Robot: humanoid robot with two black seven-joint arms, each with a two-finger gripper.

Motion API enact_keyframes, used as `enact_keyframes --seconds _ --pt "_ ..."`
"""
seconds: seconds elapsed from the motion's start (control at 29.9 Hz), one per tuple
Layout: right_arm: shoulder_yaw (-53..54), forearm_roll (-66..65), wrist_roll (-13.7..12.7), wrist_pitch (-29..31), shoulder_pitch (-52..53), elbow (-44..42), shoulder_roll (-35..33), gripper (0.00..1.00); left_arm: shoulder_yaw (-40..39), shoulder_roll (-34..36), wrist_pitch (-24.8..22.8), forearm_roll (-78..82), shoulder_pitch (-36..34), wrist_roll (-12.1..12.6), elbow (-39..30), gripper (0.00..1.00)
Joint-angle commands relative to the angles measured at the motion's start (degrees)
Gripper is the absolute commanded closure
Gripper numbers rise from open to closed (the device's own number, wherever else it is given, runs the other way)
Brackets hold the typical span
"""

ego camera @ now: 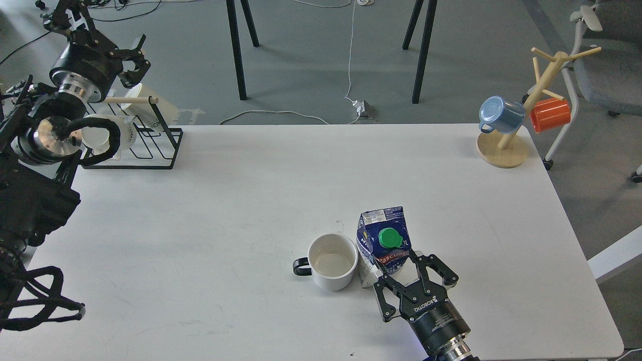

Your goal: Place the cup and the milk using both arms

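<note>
At the bottom of the frame, right of centre, our right gripper (396, 273) has its fingers spread on either side of the milk (383, 245); whether they press it we cannot tell. The cup (331, 260) stands on the white table (200, 225), touching or just beside the carton's left side. We judge that any sideways nudge could tip the carton or knock the cup. At upper left, our left gripper (131, 62) hangs released above the black rack (150, 145).
</note>
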Motion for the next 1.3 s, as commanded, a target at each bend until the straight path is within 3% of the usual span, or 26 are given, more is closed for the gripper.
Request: enact_keyframes --seconds 0.0,0.3,0.47,0.67,0.77,1.0,1.27 --pt "-0.09 -0.08 -0.04 0.00 -0.60 0.35 -0.31 0.01 0.00 -0.08 0.18 0.00 0.35 -0.17 -0.08 0.00" --pt "-0.79 -0.26 -0.13 0.00 -5.43 1.14 -1.71 0.01 -0.09 -0.08 0.27 -0.08 0.53 -0.17 -0.08 0.00" --pt "1.22 -1.75 -0.13 0.00 -11.31 4.38 -9.69 0.01 -0.18 0.09 -0.17 -0.26 0.18 0.01 -0.08 0.00" --pt "11.23 -1.67 -0.04 0.00 -14.84 10.19 -21.39 0.01 -0.35 -0.70 -0.17 -0.52 -0.35 -0.17 -0.08 0.00" --pt "17.64 -1.67 -0.13 0.00 -13.97 10.28 -23.60 0.01 -0.44 -0.87 -0.26 -0.61 -0.44 -0.17 -0.08 0.00" --pt "26.36 -0.79 -0.75 0.00 -0.11 8.88 -27.82 0.02 -0.62 -0.79 -0.43 -3.24 -0.26 0.44 -0.08 0.00" --pt "24.53 -0.35 -1.01 0.00 27.05 -6.75 -27.03 0.03 -0.09 -0.70 -0.26 -6.67 -1.23 0.44 0.63 0.00"
